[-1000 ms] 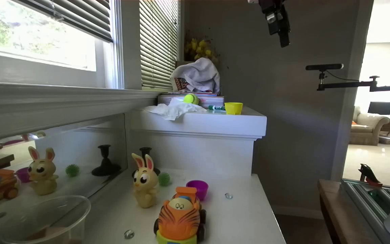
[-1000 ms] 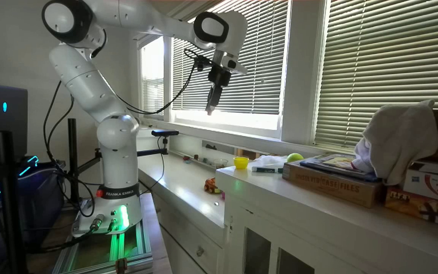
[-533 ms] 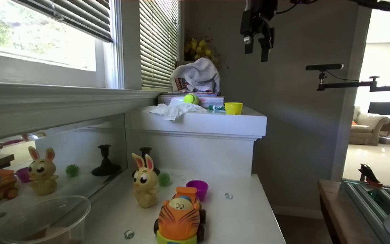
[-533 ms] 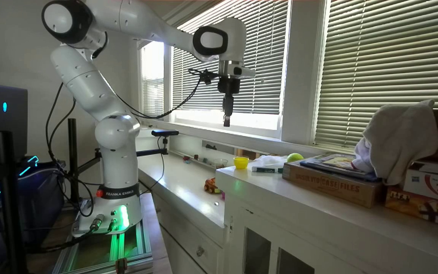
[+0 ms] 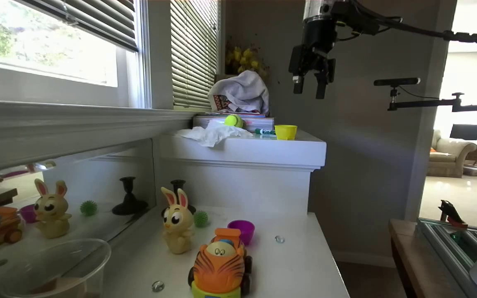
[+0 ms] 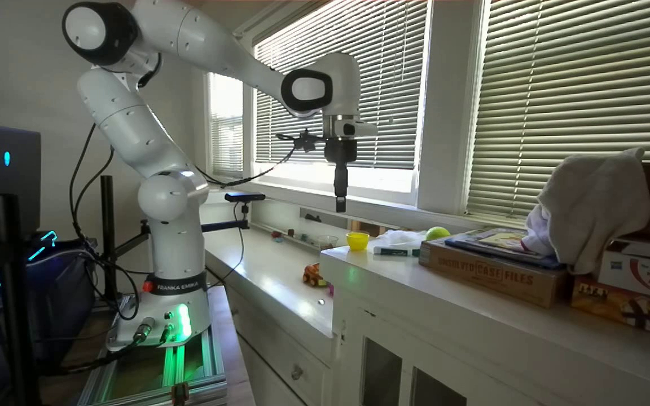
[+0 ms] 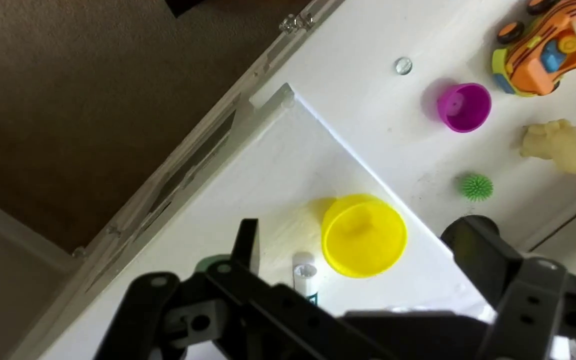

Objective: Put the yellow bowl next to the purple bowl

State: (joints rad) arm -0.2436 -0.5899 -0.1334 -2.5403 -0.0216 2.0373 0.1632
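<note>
Where a raised white surface overlooks a lower white surface, beneath slatted blinds and above brown carpet, the yellow bowl rests on the higher one. Upright, mouth up, it has a round rim giving no long axis. In the wrist view, the purple bowl, also upright, stands at one o'clock from it on the lower white surface, with a tiger-striped toy car at two o'clock from the purple bowl. An edge passes just beside the yellow bowl between one and two o'clock; a marker lies near it at seven to eight; the raised white surface stretches toward ten and eleven. Spread wide and released, the fingers hang above the yellow bowl, apart from it.
</note>
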